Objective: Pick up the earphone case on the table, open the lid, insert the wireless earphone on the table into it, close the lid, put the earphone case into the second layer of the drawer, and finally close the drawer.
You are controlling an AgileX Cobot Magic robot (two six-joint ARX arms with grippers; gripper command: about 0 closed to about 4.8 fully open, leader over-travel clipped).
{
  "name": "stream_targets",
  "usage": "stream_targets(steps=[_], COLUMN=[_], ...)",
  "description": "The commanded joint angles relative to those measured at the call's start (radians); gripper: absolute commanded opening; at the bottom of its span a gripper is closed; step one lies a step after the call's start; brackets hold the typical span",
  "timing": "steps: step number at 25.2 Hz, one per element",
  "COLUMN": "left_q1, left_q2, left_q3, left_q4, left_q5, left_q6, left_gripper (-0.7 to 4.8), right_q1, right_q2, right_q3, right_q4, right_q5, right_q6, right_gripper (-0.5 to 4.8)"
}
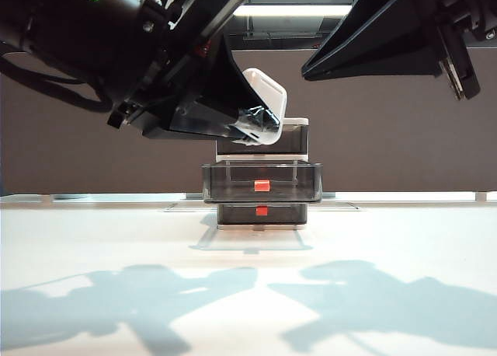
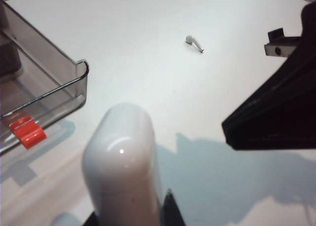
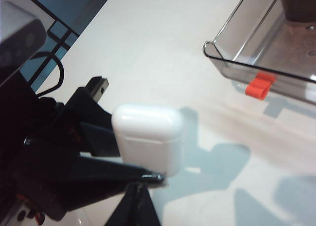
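Note:
My left gripper [image 2: 132,215] is shut on the white earphone case [image 2: 123,162] and holds it upright in the air in front of the drawer [image 1: 262,142]. The lid [image 3: 145,120] is closed on the earphone case [image 3: 148,139]. A single wireless earphone [image 2: 194,43] lies on the white table [image 2: 148,63]. The second layer of the drawer [image 1: 262,172] is pulled out, its red tab [image 1: 262,186] facing forward. My right gripper [image 3: 138,204] is shut with nothing in it, its tip to the right of the case. In the exterior view the right gripper [image 1: 311,71] hangs high, right of the case [image 1: 265,99].
The pulled-out drawer's corner [image 2: 81,70] and red tab [image 2: 27,132] are close beside the held case. The same drawer rim [image 3: 217,58] shows in the right wrist view. Top and bottom drawers are pushed in. Both arms cast shadows on the tabletop [image 1: 248,294].

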Motion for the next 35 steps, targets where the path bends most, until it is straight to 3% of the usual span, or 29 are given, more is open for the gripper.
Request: stream_targets(steps=[1,7,22,35], left_q1=[0.001,0.0,0.0,0.0], left_q2=[-0.003,-0.003,-0.003,-0.003], left_q3=[0.006,0.006,0.006,0.006], left_q4=[0.017,0.017,-0.006,-0.006], left_q5=[-0.003,-0.003,-0.003,-0.003], left_q6=[0.047,0.1,0.365,0.381], left_gripper=[-0.06,-0.06,-0.06,-0.06], right_q1=[0.002,0.001,0.001,0.0], right_q2=[-0.002,0.049,0.206,0.206], right_q3=[0.008,0.103,0.187,0.192], right_q4=[0.0,-0.138,-0.171,-0.117], right_q5=[-0.022,-0.028,-0.079,-0.064], right_q6=[0.001,-0.084,-0.098,-0.098], right_gripper=[-0.01,-0.01,-0.01,-0.01])
